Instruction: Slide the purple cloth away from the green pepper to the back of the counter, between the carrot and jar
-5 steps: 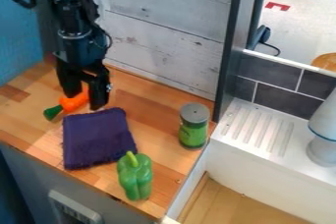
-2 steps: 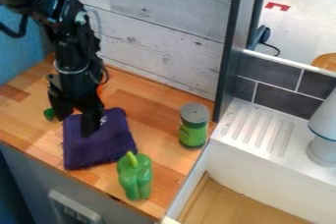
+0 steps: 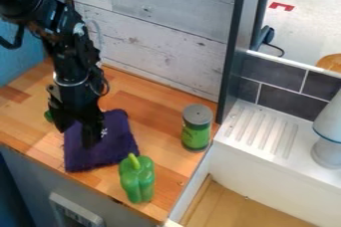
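Observation:
The black gripper [image 3: 75, 139] hangs at the left over the upper left part of a folded purple cloth [image 3: 116, 146], its two fingers apart with nothing seen between them. Behind it, a bit of the carrot's green top [image 3: 48, 116] shows at its left side; the orange part is hidden by the gripper. A green bell pepper [image 3: 137, 180] stands upright just off the cloth's lower right corner. To the right of the cloth, a green jar with a grey lid [image 3: 196, 128] stands upright.
The wooden counter [image 3: 160, 106] is bounded by a whitewashed plank wall [image 3: 160, 37] behind. On the right are a dark upright post [image 3: 234, 47], a white sink with a ridged drainboard [image 3: 259, 126], and a white and grey object [image 3: 328, 134] on its rim.
The gripper has moved toward the camera, from beside the orange carrot to over the purple cloth, and now covers the carrot's orange part. The cloth, pepper and jar have stayed in place.

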Controlling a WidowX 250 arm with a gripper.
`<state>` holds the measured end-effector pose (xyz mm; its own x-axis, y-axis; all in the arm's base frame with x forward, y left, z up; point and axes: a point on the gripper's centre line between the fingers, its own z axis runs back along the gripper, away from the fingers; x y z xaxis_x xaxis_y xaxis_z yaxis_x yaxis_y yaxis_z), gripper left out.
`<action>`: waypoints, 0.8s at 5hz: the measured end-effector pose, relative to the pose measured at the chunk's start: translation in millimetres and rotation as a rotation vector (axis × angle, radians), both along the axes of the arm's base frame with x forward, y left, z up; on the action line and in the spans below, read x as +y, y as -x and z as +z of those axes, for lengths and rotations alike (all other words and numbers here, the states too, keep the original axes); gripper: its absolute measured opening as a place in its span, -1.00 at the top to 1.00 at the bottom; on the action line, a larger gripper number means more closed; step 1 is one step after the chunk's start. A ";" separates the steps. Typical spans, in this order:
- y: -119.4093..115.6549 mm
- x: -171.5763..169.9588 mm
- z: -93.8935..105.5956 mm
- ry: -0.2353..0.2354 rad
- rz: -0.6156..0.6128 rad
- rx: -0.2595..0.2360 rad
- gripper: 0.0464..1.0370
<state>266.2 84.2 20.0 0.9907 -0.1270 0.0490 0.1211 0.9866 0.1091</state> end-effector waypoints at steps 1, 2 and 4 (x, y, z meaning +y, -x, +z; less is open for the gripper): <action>1.6 -0.7 -13.0 0.009 0.001 0.028 -0.93; -0.5 0.5 -23.7 0.010 -0.002 0.056 -0.93; -26.7 4.5 -32.8 0.032 0.021 0.044 -0.93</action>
<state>292.9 88.7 -12.8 0.9944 -0.1057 0.0093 0.1047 0.9919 0.0721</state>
